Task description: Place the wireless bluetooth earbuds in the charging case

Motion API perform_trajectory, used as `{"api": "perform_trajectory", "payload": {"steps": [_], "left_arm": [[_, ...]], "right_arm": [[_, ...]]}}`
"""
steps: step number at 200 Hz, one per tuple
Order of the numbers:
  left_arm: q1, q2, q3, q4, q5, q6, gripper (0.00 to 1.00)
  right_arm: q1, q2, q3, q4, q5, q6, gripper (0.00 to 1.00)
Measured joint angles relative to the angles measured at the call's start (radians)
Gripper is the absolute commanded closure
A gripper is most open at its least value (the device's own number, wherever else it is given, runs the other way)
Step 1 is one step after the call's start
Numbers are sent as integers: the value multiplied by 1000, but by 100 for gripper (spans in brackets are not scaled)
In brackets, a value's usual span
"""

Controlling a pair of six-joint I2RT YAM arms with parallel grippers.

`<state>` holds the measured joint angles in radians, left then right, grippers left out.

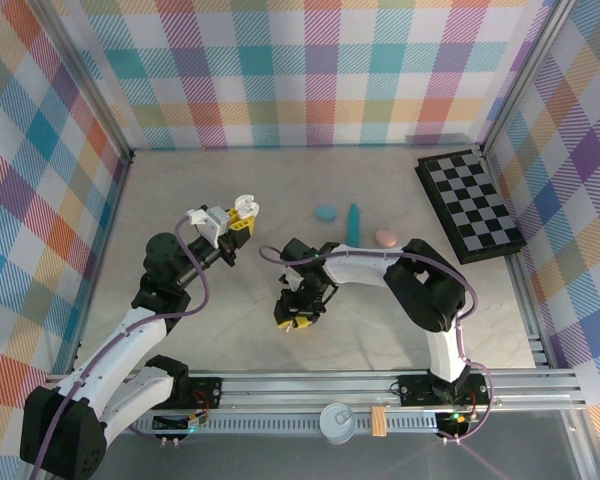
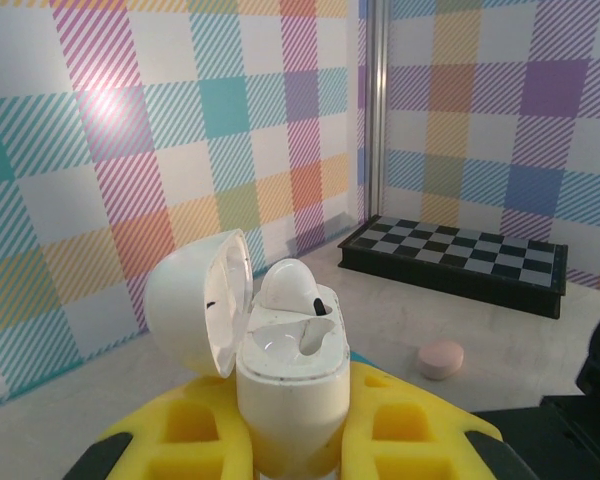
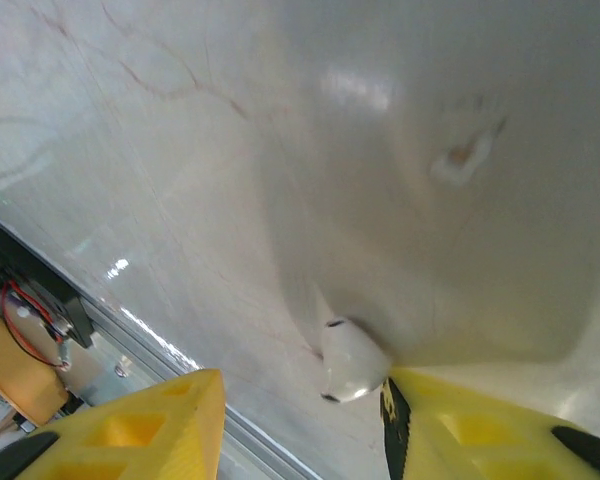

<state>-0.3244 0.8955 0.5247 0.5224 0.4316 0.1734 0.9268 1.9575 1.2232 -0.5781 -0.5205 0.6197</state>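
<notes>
From the top camera, the left gripper (image 1: 237, 218) is raised above the table (image 1: 180, 180) and is clamped on the white charging case (image 1: 244, 205). The right gripper (image 1: 291, 320) points down at the table, just above it. In the left wrist view the case stands upright between the yellow fingers (image 2: 195, 425), its lid open to the left. One white earbud (image 2: 288, 285) sits in the farther socket, and the nearer socket is empty. In the right wrist view the jaws stand wide apart and hold nothing. A loose earbud (image 3: 350, 362) lies on the table, touching the tip of the right-hand finger (image 3: 480, 425) and far from the other finger. I think the danger is here: if the jaws close like this, the smooth little earbud may roll or pop out. A crooked grip could also make it miss the empty socket.
</notes>
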Motion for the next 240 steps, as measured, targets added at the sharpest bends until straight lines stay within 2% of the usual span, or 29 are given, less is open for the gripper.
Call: {"api": "perform_trajectory", "payload": {"steps": [29,75,153,183,240], "left_arm": [[0,2,3,0,0,0,100],[0,2,19,-27,0,25,100],[0,2,21,-51,0,46,100],[0,4,21,-51,0,49,100],[0,5,21,-51,0,52,100]], "right_arm": [[15,-3,21,-71,55,-7,55],[18,32,157,-188,116,21,58],[16,93,178,-229,71,108,57],[15,95,178,-218,48,130,60],[-3,95,177,-161,19,163,61]]}}
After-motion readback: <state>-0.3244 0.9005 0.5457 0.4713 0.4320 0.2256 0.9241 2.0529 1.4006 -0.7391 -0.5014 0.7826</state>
